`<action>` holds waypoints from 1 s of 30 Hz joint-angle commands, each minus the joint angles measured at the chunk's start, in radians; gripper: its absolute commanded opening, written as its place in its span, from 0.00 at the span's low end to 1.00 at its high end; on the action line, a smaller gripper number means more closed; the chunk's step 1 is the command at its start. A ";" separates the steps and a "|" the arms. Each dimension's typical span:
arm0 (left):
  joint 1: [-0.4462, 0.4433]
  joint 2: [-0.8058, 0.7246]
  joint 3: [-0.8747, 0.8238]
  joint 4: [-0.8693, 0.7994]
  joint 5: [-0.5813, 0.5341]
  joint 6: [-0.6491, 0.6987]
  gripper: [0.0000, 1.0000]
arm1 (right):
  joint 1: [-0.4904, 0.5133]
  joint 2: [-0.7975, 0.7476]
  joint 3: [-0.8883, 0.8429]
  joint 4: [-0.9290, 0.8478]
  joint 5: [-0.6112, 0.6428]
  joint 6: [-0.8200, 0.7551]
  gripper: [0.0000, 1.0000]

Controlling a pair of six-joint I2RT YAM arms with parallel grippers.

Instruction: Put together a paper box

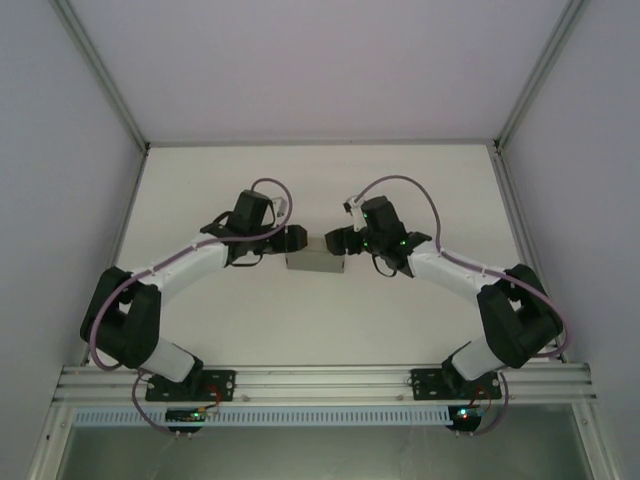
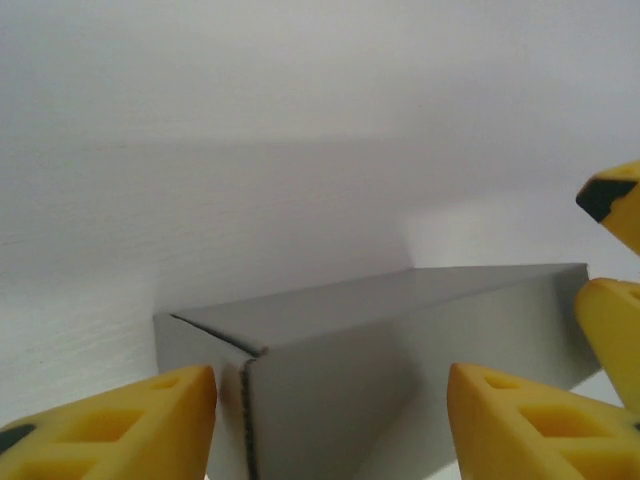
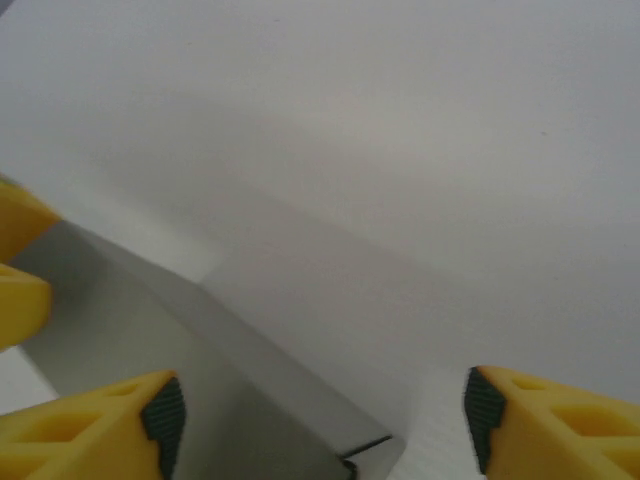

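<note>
Left gripper [image 1: 297, 240] and right gripper [image 1: 333, 241] both stand spread apart at opposite ends of the paper box [image 1: 316, 262].

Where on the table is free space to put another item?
Free: the far table strip between box and back wall, and the near strip between box and arm bases. Crowded: the middle, where left gripper and right gripper flank the box.
</note>
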 commanded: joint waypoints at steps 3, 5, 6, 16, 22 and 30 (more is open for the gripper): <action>0.009 -0.079 0.081 -0.110 -0.070 0.058 1.00 | -0.020 -0.035 0.107 -0.137 -0.083 -0.129 0.99; 0.020 -0.108 0.089 -0.136 -0.098 0.063 1.00 | -0.020 -0.037 0.140 -0.170 -0.115 -0.225 0.99; 0.028 -0.124 0.086 -0.150 -0.115 0.064 1.00 | -0.019 -0.037 0.157 -0.187 -0.138 -0.308 0.99; 0.124 -0.323 -0.055 -0.242 -0.284 0.063 1.00 | 0.081 0.099 0.382 -0.561 -0.085 -0.953 0.99; 0.171 -0.392 -0.150 -0.261 -0.336 0.018 1.00 | 0.129 0.323 0.595 -0.746 0.087 -1.007 0.99; 0.194 -0.398 -0.174 -0.276 -0.337 0.018 1.00 | 0.168 0.451 0.669 -0.789 0.141 -1.025 0.81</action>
